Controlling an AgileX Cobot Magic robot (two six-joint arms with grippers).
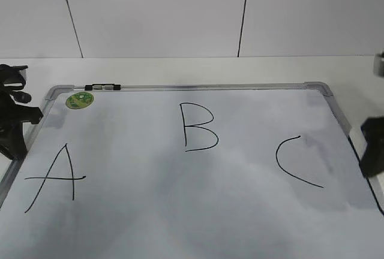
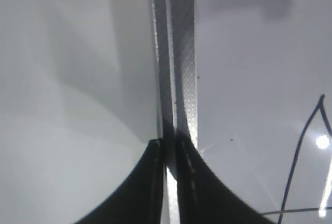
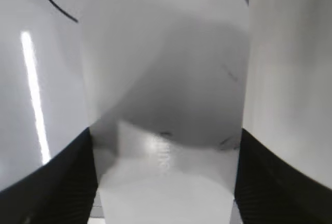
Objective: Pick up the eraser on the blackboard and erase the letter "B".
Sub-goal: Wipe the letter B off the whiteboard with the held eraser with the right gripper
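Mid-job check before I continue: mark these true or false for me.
1. The letter "B" is whole, unerased. True.
2. The green magnet sits beside the C. False: it is in the whiteboard's far left corner, above the A.
3. The eraser sits between the right gripper's jaws. True.
4. The left gripper is wide open. False: it is shut, over the board's edge.

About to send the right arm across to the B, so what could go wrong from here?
1. The C lies between the right gripper and the B; a low sweep could smear it.
2. The fingers seem to hold the eraser only near one end, so it may pivot when pressed.
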